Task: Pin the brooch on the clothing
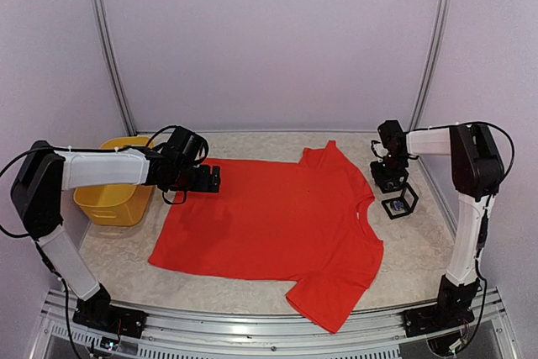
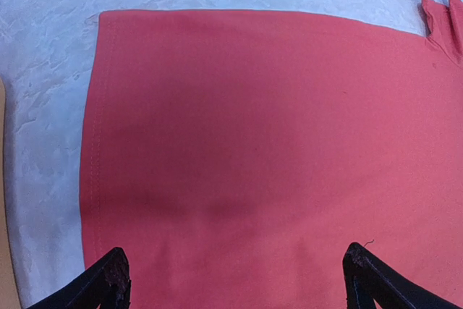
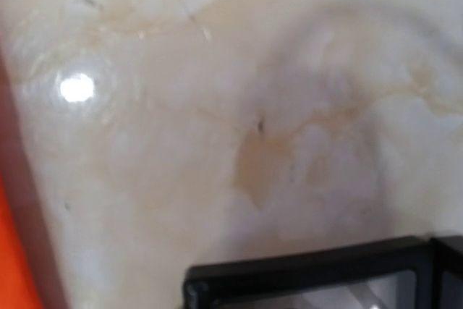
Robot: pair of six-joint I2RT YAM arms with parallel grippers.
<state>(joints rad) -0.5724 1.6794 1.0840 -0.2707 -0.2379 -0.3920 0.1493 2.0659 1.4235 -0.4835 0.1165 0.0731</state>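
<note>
Hovering just beyond the black box (image 1: pixel 400 202) right of the red T-shirt (image 1: pixel 269 224), the right gripper (image 1: pixel 389 176) is hiding its finger gap; the left gripper (image 2: pixel 235 257) is gaping.

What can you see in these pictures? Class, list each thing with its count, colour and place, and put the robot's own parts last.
T-shirt: one, bright red, spread flat across the middle of the table, neck towards the right.
bin: one, yellow, on the table left of the T-shirt, partly behind the left arm.
box: one, small, black-framed, on the table just right of the T-shirt's neck; its contents are too small to tell.
table: one, pale mottled beige, under everything.
left gripper: one, black, above the T-shirt's left edge, fingers wide open.
right gripper: one, black, pointing down just beyond the box; open or shut is unclear.
</note>
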